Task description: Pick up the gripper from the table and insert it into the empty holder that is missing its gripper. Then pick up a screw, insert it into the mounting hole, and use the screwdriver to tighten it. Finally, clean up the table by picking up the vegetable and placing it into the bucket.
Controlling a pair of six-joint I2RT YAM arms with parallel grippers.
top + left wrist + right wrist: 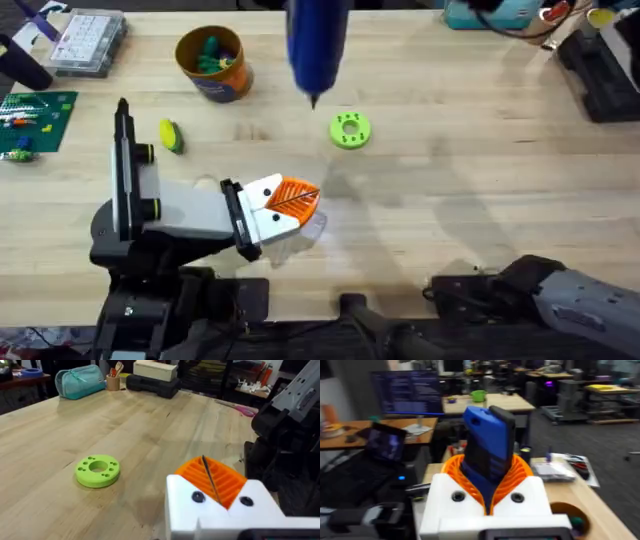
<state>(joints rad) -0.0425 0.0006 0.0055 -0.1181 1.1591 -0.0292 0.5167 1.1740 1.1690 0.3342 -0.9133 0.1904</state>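
In the bucket [213, 63], green toys (vegetable [171, 136] outside)

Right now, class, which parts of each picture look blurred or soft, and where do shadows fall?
Overhead: the screwdriver is a blurred blue shape near the camera; soft shadows lie on the table right of the holder. Left wrist: the green ring looks sharp. Right wrist: the room behind is soft.
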